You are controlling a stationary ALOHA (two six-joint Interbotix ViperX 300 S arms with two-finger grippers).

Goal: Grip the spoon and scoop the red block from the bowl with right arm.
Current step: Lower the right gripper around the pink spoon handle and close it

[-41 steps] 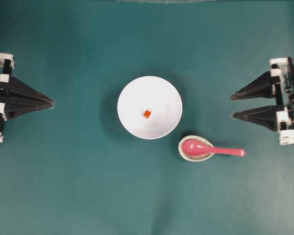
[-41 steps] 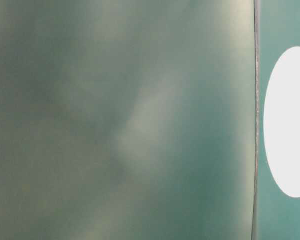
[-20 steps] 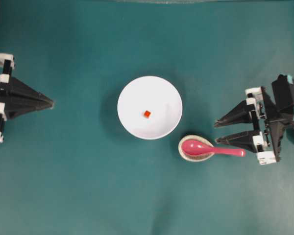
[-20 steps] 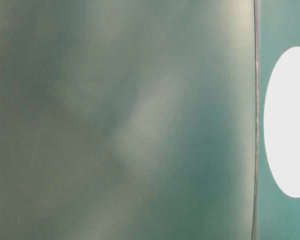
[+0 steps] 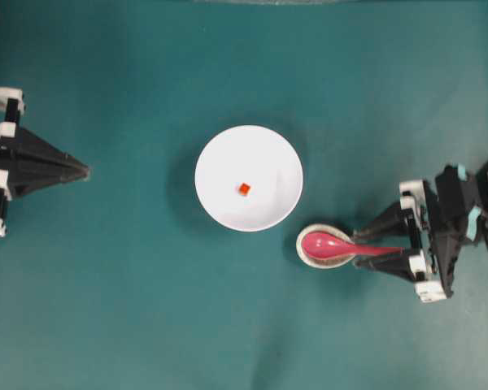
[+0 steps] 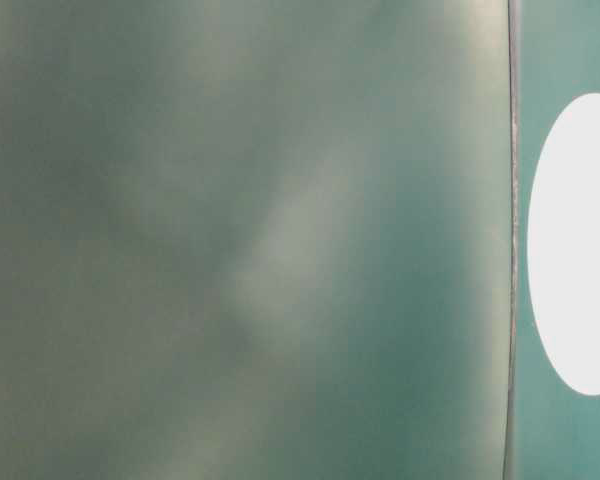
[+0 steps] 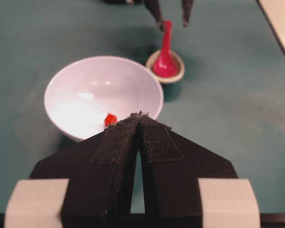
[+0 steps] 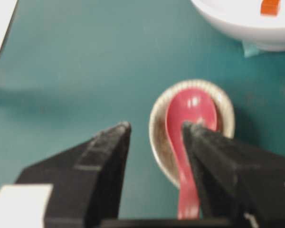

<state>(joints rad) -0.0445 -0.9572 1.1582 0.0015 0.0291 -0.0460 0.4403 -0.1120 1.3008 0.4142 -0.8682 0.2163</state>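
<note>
The white bowl (image 5: 228, 154) stands mid-table with the small red block (image 5: 244, 188) lying inside it. Just to its lower right, the pink spoon (image 5: 335, 244) rests with its scoop in a small speckled dish (image 5: 306, 256) and its handle pointing right. My right gripper (image 5: 359, 249) is open, one finger on each side of the handle without closing on it. In the right wrist view the spoon (image 8: 190, 111) lies close to the right-hand finger of the open right gripper (image 8: 156, 127). My left gripper (image 5: 85, 171) is shut and empty at the far left, well away from the bowl (image 7: 85, 80).
The teal mat (image 5: 146, 309) covers the whole table. A pale border strip (image 7: 282, 19) shows beyond the mat's edge. The table-level view is blurred, with only a white oval (image 6: 580, 245) showing at its right edge.
My right arm has come in from the right edge, leftward and toward the front, and its open fingers now straddle the spoon's handle. The left arm, bowl and spoon have not moved.
</note>
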